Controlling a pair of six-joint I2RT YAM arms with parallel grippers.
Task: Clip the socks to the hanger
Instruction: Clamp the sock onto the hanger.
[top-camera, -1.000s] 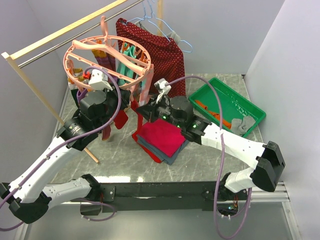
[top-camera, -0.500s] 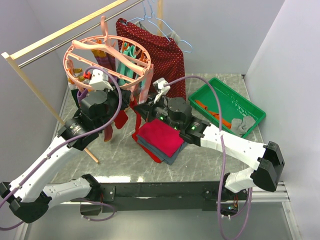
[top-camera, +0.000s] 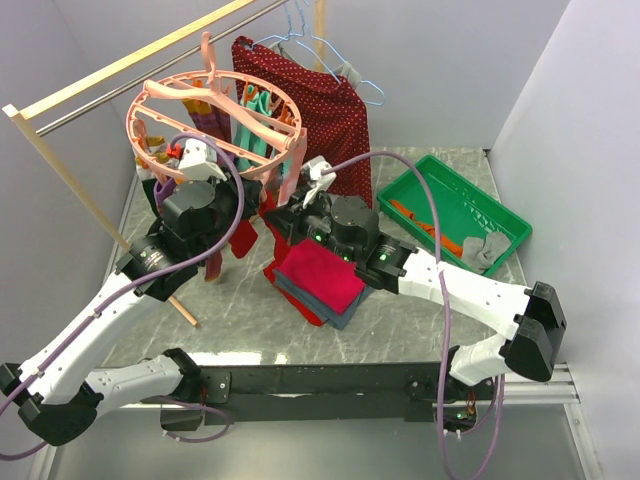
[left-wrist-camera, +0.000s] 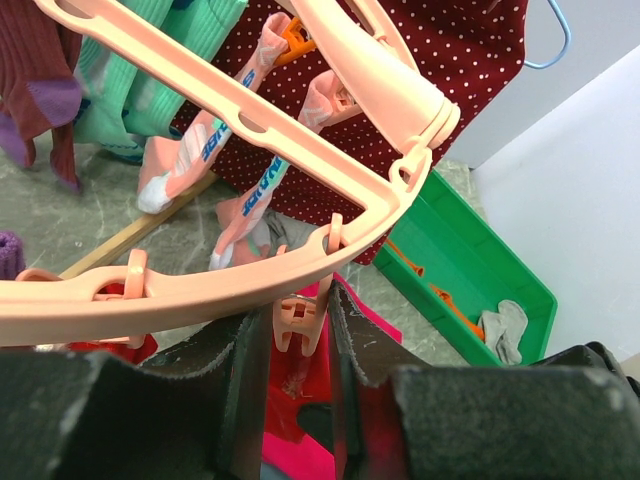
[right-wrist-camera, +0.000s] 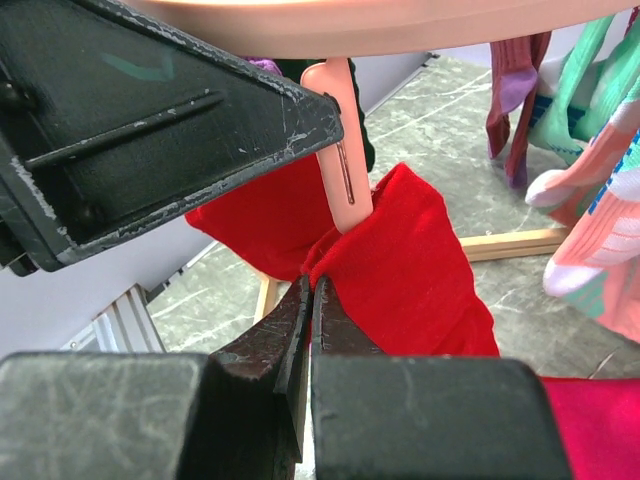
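- Left claw (left-wrist-camera: 297, 345): clamped on the top of one clip (right-wrist-camera: 344, 150) on the outer ring of the pink hanger (left-wrist-camera: 400, 100), one finger on each side
- Right claw (right-wrist-camera: 309, 295): fingers together, pinching a fold at the upper edge of a red sock (right-wrist-camera: 410, 260)
- Sock position: held in the air under the hanger's near rim, above the surface (top-camera: 250, 320); its pinched edge is at the clip's lower tip
- Cannot tell whether any cloth is actually inside the clip's mouth
- Risk 1: bite too shallow; if the clip closes on only the very edge of the fold, the sock will likely drop when the right claw lets go
- Risk 2: the left fingers slip off the narrow clip top, so the clip snaps shut before the cloth is in
- Risk 3: the hanger hangs free from its hook, so an upward push from the sock could swing the ring and the clip off line
- Risk 4: the two claws are very close, and a further feed could knock the right fingers against the left claw's body or catch a fingertip in the clip
- Sock orientation: pinched edge up, the rest draping down and away, so the long axis looks roughly vertical; toe or cuff end not distinguishable
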